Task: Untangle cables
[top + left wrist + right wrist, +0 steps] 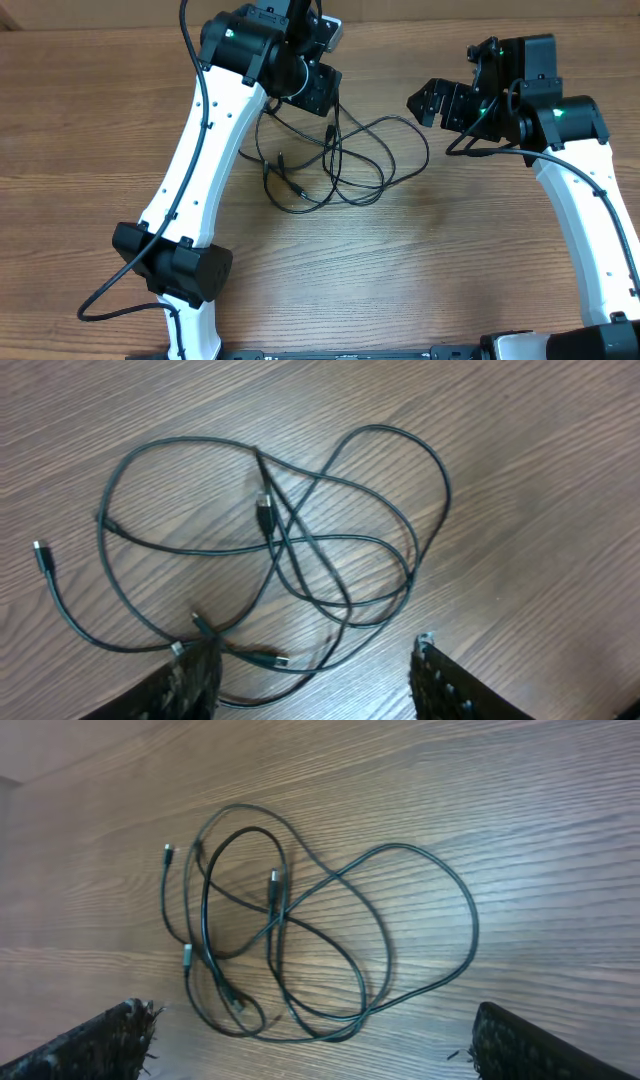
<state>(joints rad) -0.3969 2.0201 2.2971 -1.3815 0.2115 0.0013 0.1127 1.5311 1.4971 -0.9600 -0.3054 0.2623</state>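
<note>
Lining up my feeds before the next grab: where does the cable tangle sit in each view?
Overhead: the cable tangle lies upper centre, on the table between the two arms.
Left wrist: it fills the middle of the picture.
Right wrist: centre, slightly left.
Shared landmark: the widest loop, on the tangle's right in overhead, upper right in left wrist, far right in right wrist.

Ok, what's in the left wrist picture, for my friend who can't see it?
Thin black cables lie in tangled, overlapping loops on a wooden table. The left gripper shows at the bottom edge, jaws apart.
</note>
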